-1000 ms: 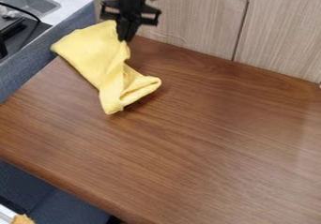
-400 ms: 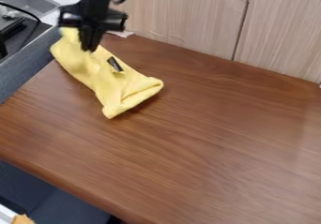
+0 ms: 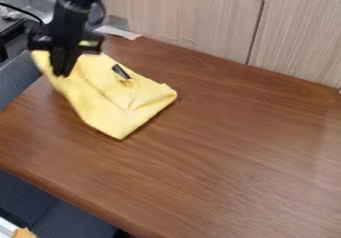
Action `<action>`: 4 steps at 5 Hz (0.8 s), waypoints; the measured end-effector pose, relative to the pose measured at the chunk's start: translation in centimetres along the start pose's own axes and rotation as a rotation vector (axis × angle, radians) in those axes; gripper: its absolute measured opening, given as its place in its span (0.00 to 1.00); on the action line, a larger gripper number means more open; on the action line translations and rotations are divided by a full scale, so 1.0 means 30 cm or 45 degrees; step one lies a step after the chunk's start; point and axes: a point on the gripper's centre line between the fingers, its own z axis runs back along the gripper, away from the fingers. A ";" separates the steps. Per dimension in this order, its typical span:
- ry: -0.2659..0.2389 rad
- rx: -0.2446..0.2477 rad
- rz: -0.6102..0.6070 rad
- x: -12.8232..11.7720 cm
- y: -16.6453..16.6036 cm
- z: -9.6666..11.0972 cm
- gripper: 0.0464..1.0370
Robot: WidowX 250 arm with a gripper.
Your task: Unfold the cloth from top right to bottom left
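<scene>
Across the table (image 3: 233, 157), upper-left part, the cloth (image 3: 110, 110) has spread wider since the earlier frame; my gripper (image 3: 62, 74) shifted left with it. Cloth looks soft, light, creases easily; I'd keep hold near a loose corner. Fingers narrow, pinching its left side. Sink (image 3: 30, 1) beyond, contents unclear.

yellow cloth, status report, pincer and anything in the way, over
Pincer at cloth's upper-left part. Yellow cloth creased, not fully spread. Pale strip behind cloth, likely not in the way.
</scene>
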 end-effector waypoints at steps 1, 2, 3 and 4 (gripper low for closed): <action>0.078 0.011 -0.037 -0.056 0.038 -0.054 0.01; 0.144 -0.046 -0.008 -0.081 0.064 -0.079 0.03; 0.196 -0.068 -0.039 -0.094 0.067 -0.076 0.18; 0.180 -0.057 -0.055 -0.089 0.071 -0.077 0.44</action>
